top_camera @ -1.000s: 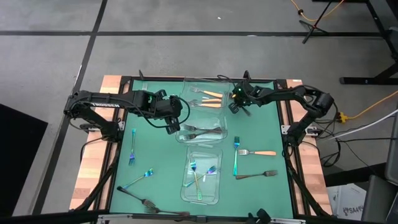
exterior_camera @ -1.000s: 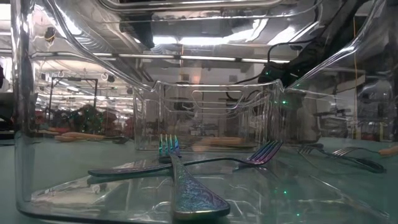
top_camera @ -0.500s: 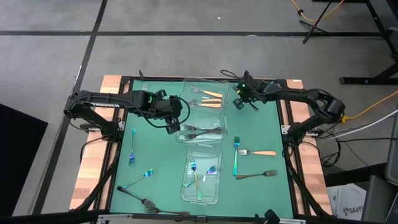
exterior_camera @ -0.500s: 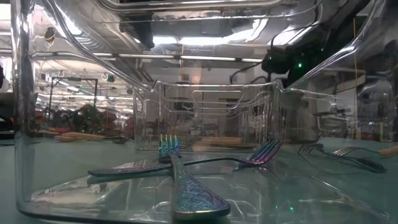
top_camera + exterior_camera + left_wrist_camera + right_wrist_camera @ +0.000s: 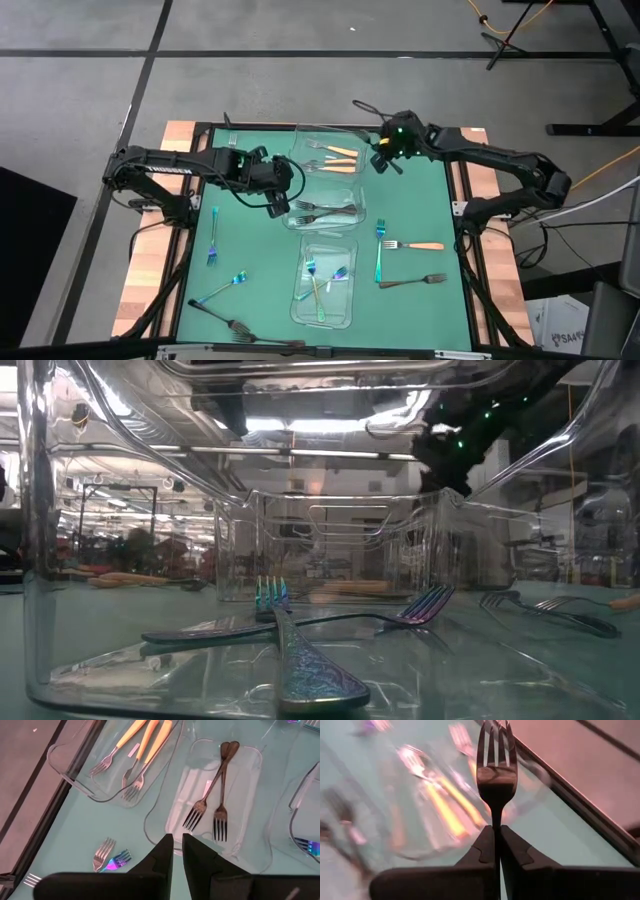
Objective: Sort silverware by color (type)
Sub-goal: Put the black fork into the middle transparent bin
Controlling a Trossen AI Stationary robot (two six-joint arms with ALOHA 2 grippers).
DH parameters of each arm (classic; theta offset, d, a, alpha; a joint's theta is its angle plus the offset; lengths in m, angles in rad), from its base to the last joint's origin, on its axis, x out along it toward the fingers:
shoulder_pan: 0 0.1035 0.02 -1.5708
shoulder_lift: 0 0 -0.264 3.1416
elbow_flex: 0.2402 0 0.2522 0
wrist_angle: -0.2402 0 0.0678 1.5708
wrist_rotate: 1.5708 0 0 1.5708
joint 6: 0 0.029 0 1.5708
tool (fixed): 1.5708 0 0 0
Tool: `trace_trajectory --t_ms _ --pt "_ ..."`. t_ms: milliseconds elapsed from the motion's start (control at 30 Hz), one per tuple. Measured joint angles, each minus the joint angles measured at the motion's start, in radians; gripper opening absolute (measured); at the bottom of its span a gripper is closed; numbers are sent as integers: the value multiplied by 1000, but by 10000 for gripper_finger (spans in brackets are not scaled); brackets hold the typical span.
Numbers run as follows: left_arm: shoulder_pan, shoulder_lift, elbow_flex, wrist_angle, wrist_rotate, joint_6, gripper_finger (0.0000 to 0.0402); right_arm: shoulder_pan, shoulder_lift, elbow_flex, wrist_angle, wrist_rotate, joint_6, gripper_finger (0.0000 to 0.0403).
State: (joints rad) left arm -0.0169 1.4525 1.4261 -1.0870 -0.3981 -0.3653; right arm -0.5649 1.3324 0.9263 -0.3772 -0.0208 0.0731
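On my left, the left gripper [image 5: 279,207] hangs just beside the middle clear container [image 5: 352,196], its fingers [image 5: 162,855] nearly pressed together with only a thin slit between them and nothing in it. Under it, in that container, I see two dark forks [image 5: 214,795] lying side by side. The far container [image 5: 75,780] holds the orange-handled forks [image 5: 338,153]. The near container [image 5: 347,315] holds iridescent forks [image 5: 316,285]. More forks lie loose on the green mat [image 5: 250,240], an iridescent one [image 5: 213,238] at the left and an orange-handled one [image 5: 415,245] at the right. On my right, the right gripper [image 5: 383,160] sits beside the far container, pinching a dark fork [image 5: 495,775] by its handle.
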Motion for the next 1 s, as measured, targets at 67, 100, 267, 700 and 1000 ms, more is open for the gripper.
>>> trace_trajectory --t_ms 67,100,267,700,1000 --pt "0 0 0 0 1 0 34 49 -2 7 32 0 0 1" --pt "0 0 0 0 0 0 34 74 -2 13 43 -1 0 1" --pt "0 0 0 0 1 -1 34 197 2 30 146 -7 -2 1" --pt "-77 0 0 0 26 -52 34 386 96 31 427 -77 -13 1" --pt "-186 0 0 -1 27 -137 34 450 214 31 444 -78 -60 1"
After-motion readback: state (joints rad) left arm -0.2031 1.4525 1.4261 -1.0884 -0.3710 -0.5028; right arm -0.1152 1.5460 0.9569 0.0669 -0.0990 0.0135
